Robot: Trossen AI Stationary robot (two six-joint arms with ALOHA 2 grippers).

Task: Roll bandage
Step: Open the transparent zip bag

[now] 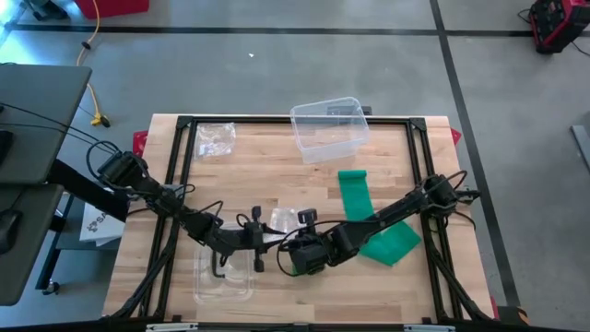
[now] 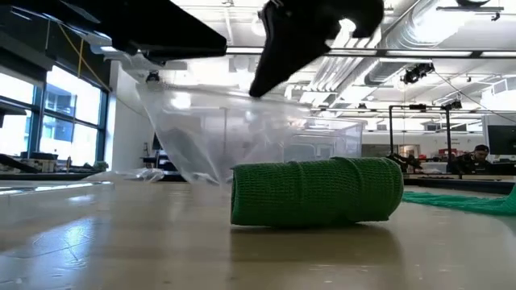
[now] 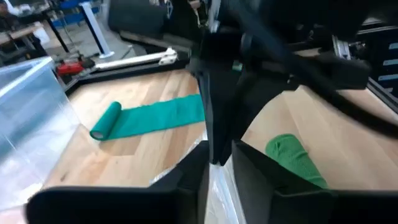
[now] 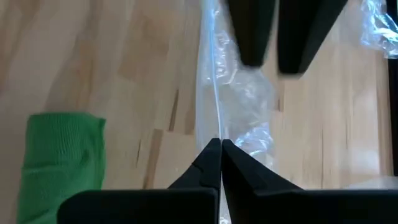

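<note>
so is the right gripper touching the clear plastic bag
Touching. In the right wrist view the right gripper has its fingertips shut on the edge of the clear plastic bag.

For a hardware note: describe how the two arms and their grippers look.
Both arms are black, built of slim jointed links with chunkier housings at the joints, and black cables loop loosely alongside them. The left gripper and right gripper each end in two dark, flat fingers that taper to a narrow tip. No markings show.
</note>
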